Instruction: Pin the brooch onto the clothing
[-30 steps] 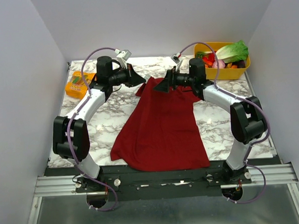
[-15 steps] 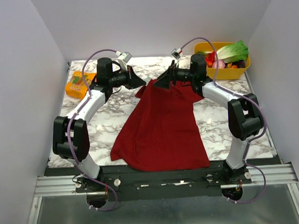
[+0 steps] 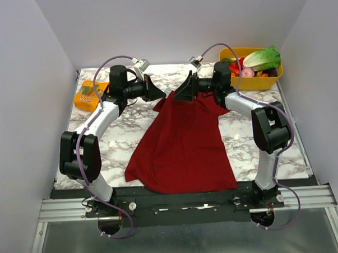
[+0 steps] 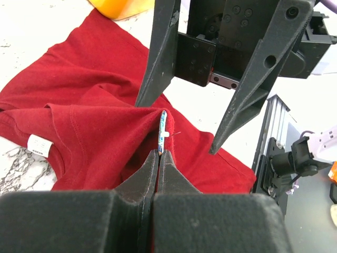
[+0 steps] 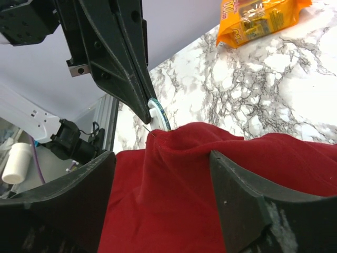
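Barely seen, edge-on: pale brooch (image 4: 162, 125), nipped in pressed-together tips of left gripper (image 4: 159, 155), touching a raised ridge of dark red T-shirt (image 3: 184, 142). Astride that ridge, jaws spread wide: right gripper (image 5: 160, 158). Beneath, white marble table (image 3: 119, 134); around, grey walls (image 3: 21, 82). Beyond, orange snack packet (image 3: 88, 96), yellow vegetable basket (image 3: 257, 84).

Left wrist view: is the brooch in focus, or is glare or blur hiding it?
Left wrist view: brooch sharp, edge-on, no glare, pinched by the left end effector at a fold of the red T-shirt; only the bottom foreground is dark. Right wrist view: brooch also crisp. Top external view: evenly lit, brooch too small to see.
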{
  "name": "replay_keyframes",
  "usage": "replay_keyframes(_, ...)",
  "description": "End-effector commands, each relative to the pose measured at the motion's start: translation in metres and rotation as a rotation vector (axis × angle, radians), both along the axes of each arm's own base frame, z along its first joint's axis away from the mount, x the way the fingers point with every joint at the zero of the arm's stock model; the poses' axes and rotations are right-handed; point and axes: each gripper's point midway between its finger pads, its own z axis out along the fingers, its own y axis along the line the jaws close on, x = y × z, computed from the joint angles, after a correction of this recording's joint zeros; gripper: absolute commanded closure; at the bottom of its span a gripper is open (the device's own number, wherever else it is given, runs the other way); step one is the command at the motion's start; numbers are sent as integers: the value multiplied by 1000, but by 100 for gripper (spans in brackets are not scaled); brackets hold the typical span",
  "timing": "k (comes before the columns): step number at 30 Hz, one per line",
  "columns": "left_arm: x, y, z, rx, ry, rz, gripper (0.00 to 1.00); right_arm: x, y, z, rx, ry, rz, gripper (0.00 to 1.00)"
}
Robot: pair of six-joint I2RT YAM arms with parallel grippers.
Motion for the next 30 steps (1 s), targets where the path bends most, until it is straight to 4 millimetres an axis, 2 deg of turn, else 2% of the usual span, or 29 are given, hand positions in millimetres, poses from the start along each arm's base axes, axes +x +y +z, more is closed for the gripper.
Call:
replay_keyframes(1,-8,0,15,-26,-33,-33,100,-6,10,11,26,-36,71,24)
replay_keyframes(4,-8,0,15,-26,-27,-34,100,-7,15,9,24,-28,79,34)
replay_keyframes(8,-8,0,15,-23,-24,-33,100,-8,18,8,29,-9,82,41)
replay_keyframes(12,-9,0,15,-21,-23,-35,100,-9,19,6,37,-2,90,60)
replay_keyframes(20,-12,0,15,-17,-21,-41,100,-10,19,11,45,-9,97,65)
replay_keyframes(24,-14,0,15,-8,-29,-46,100,-11,19,16,50,-21,103,57)
replay_keyframes(30,-13,1,15,-7,-23,-41,100,-12,19,25,68,-24,124,59)
